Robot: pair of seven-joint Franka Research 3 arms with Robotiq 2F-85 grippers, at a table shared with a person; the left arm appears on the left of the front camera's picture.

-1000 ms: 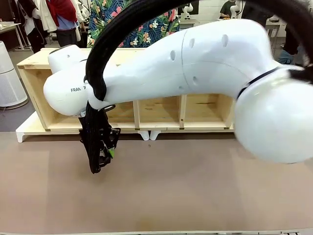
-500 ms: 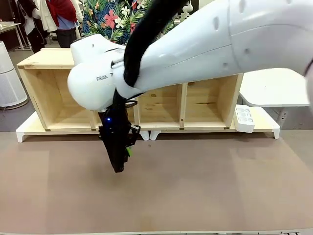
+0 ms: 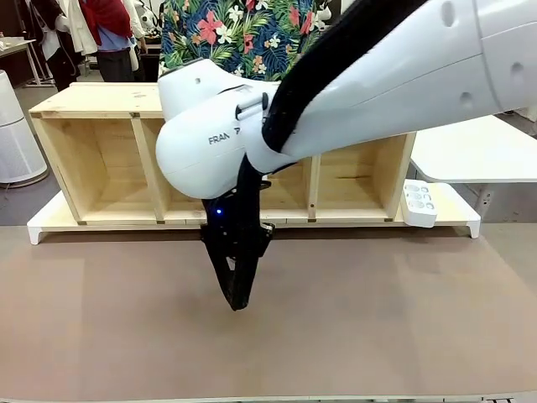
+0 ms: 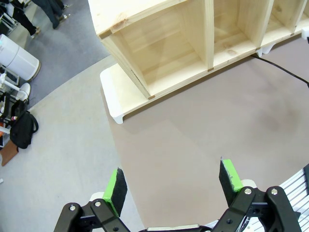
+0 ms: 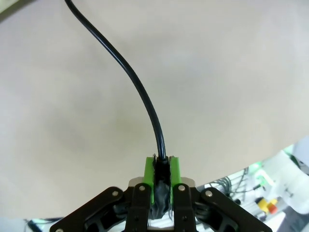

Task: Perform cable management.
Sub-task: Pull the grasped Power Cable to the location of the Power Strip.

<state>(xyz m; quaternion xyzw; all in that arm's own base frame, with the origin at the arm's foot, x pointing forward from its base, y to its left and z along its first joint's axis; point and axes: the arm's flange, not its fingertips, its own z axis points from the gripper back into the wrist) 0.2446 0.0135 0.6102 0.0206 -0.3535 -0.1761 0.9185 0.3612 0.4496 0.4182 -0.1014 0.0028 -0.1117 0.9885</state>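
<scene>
Cable (image 5: 137,89) is trailing away from the right jaws, which are clamping it tightly; left jaws are hanging apart, empty, above the surface (image 4: 203,121). Tidying is likely barely starting.

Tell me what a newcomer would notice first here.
The big white right arm reaches in from the upper right of the front view, its right gripper pointing down at the brown table. In its wrist view the jaws are shut on the thin black cable, which curves away across the table. Behind stands a wooden shelf unit.
</scene>
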